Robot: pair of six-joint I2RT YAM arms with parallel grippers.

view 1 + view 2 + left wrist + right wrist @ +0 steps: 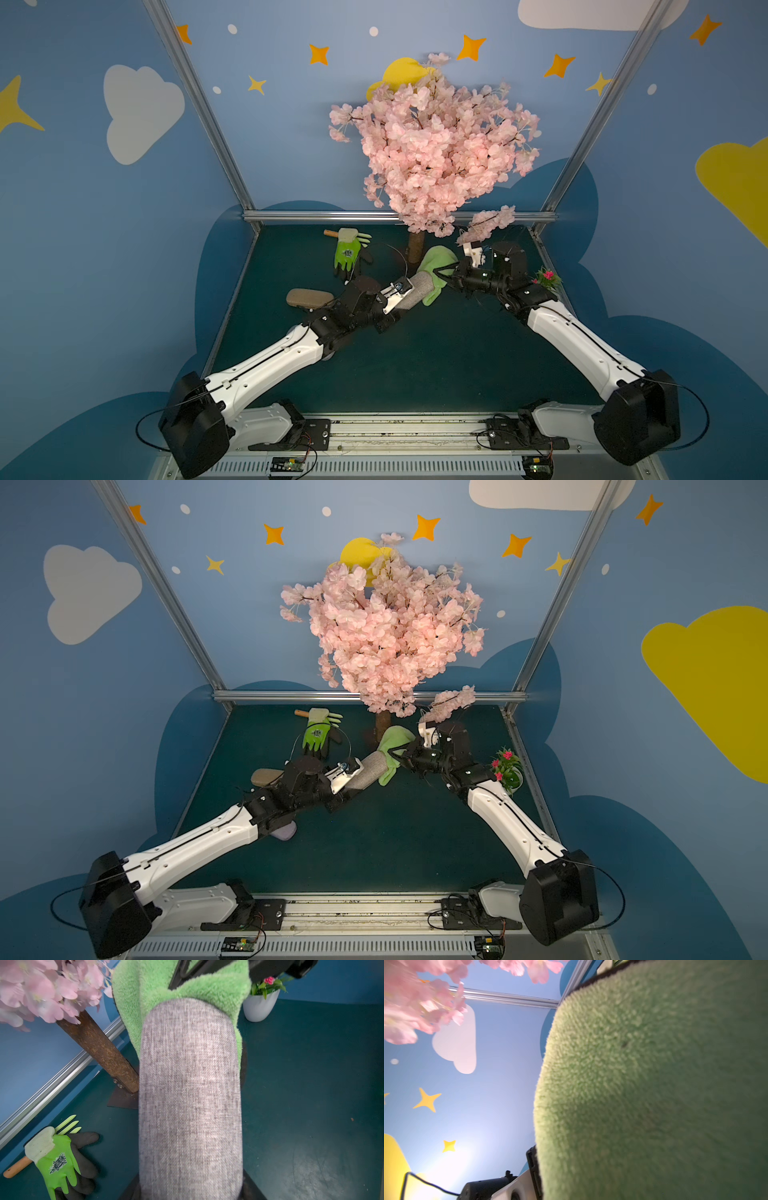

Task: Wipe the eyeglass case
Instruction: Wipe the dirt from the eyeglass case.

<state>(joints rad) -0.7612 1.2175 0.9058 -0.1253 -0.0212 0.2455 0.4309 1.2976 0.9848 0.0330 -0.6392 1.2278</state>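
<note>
Eyeglass case clamped at near end by left gripper; long axis aimed toward right gripper, clenched on green cloth draped over case's far end.

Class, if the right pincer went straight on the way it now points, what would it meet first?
Probably the grey case: the right pincer, shut on the cloth, points at its cloth-draped end. Depth is unclear.
</note>
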